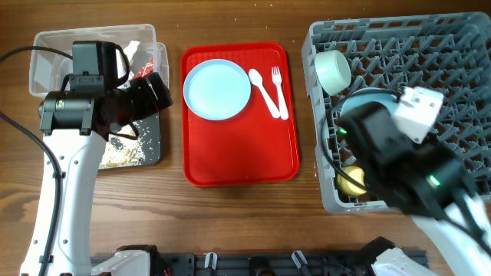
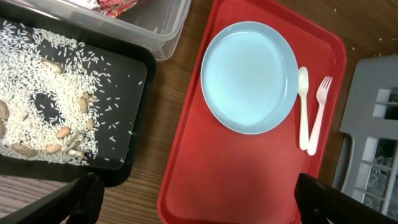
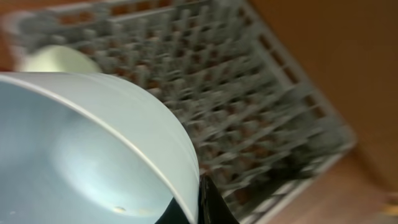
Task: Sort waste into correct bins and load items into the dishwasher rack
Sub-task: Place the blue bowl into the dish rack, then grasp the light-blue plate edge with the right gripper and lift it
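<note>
My left gripper point(image 2: 199, 211) is open and empty, by the left side of the flat red tray point(image 2: 249, 180). On that tray lie the pale blue plate point(image 2: 250, 78), the white spoon point(image 2: 303, 109) and the fork point(image 2: 318, 115). The black bin point(image 2: 124, 168) holds rice and nut scraps point(image 2: 50, 106). The clear tub point(image 2: 168, 31) holds the red wrapper point(image 2: 115, 5). My right gripper point(image 3: 202, 199) is shut on the rim of a pale bowl point(image 3: 81, 149), held over the grey rack point(image 1: 460, 46). A second bowl point(image 1: 334, 70) and the yellow cup point(image 1: 351, 181) sit in the rack.
The red tray point(image 1: 238, 161) lies mid-table between the bins and the rack. The left arm covers much of the black bin point(image 1: 149, 142) and the clear tub point(image 1: 46, 54). The rack's corner point(image 2: 373, 124) is close to the tray's right side.
</note>
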